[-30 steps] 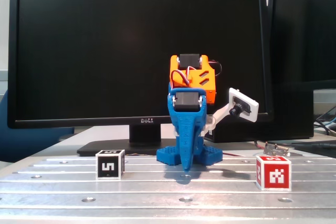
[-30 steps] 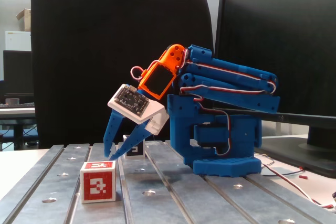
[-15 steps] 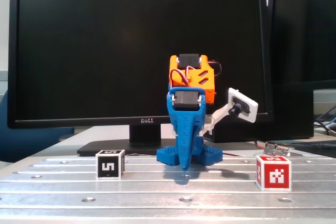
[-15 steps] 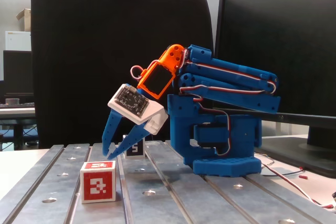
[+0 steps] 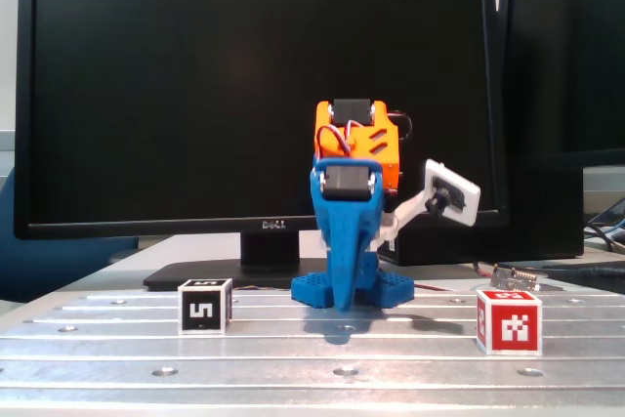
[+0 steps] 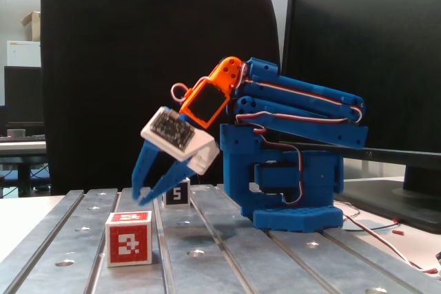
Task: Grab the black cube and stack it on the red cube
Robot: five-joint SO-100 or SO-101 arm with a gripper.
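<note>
The jaws are standing shut with nothing between them; the side-on fixed view shows the two blue fingers converging to meet at the tips. The gripper (image 6: 139,197) is hanging tip-down above the metal table (image 6: 227,253), clear of its surface, and in the front-facing fixed view the gripper (image 5: 343,302) is appearing as a single blue wedge pointing downward just in front of the arm base (image 5: 354,290).

Taking the arm base as the landmark: the black cube (image 5: 204,306) is sitting on the table to the left of the base in the front-facing view, apart from the gripper. In the side-on view the black cube (image 6: 177,192) is showing partly behind the gripper fingers, on the far side of them, just left of the arm base (image 6: 293,187). The red cube (image 5: 508,321) is resting on the table to the right of the base in the front-facing view, well apart from the black cube. In the side-on view the red cube (image 6: 129,238) is standing nearest the camera, left of the base and below the gripper tips, not touching them.

A white camera module (image 5: 450,193) is projecting to the right of the wrist in the front-facing view. A dark monitor (image 5: 254,95) is standing behind the base.
</note>
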